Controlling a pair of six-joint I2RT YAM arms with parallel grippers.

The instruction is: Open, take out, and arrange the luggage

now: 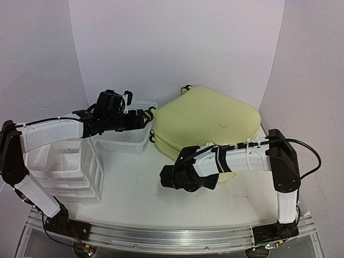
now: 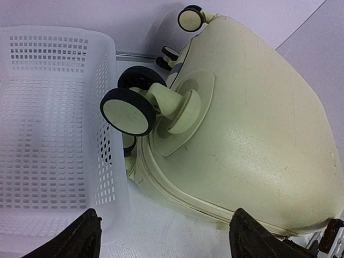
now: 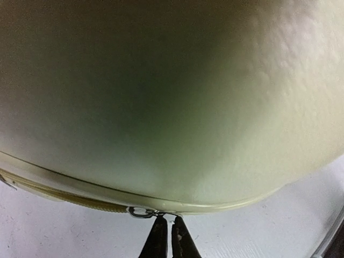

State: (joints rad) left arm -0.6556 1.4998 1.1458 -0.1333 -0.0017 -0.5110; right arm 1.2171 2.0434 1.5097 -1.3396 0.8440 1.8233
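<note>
Right gripper (image 3: 167, 236), fingers pinched together on the zipper pull (image 3: 143, 212) at the luggage (image 1: 207, 121) near edge. So thin a hold may slip once pulled. The closed luggage lies flat beside the basket (image 1: 129, 137). Left gripper (image 2: 165, 226) hovers spread over a wheel (image 2: 129, 111). Only the right wrist view shows the pull.

Suitcase (image 1: 207, 121) shell: hard plastic, fine pebbled grain, satin sheen. Zip pull (image 3: 141, 213) at right claw (image 3: 169, 226) tips: bright metal ring. Wheel (image 2: 128, 111) ahead of left claw (image 2: 164, 215): matt blk tyre, smooth cream plastic hub. Basket (image 2: 48, 134) beyond its left finger: white perforated plastic, sl. glossy. Table (image 3: 64, 234) under right claw: white, matt.
</note>
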